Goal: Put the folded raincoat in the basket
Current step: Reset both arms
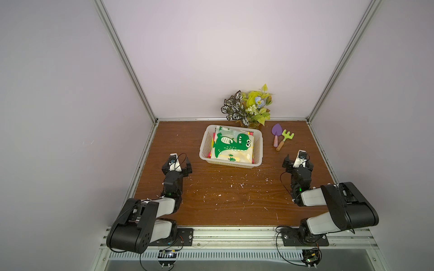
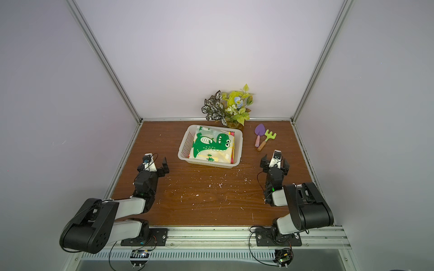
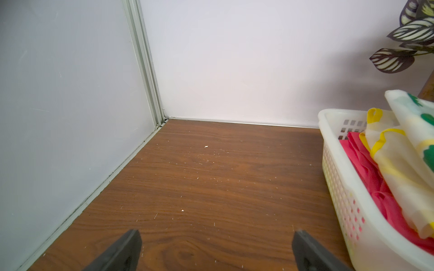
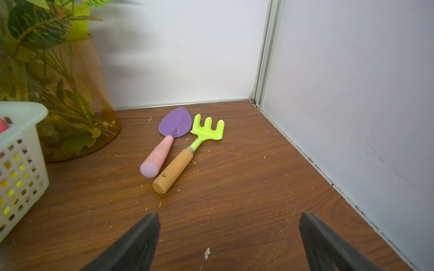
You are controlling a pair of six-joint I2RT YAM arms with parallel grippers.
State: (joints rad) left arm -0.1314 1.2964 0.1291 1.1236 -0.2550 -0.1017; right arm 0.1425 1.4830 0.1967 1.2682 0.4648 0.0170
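Note:
The folded raincoat, pale with a green dinosaur print and yellow trim, lies inside the off-white perforated basket at the back middle of the wooden table. It rests on a pink-red garment. In the left wrist view the raincoat rises a little over the basket rim. My left gripper stands open and empty near the basket's front left corner, apart from it. My right gripper is open and empty, right of the basket.
A plant in an amber vase stands behind the basket at the back wall. A purple trowel and a green rake lie ahead of my right gripper. Enclosure walls close three sides. White flecks dot the tabletop.

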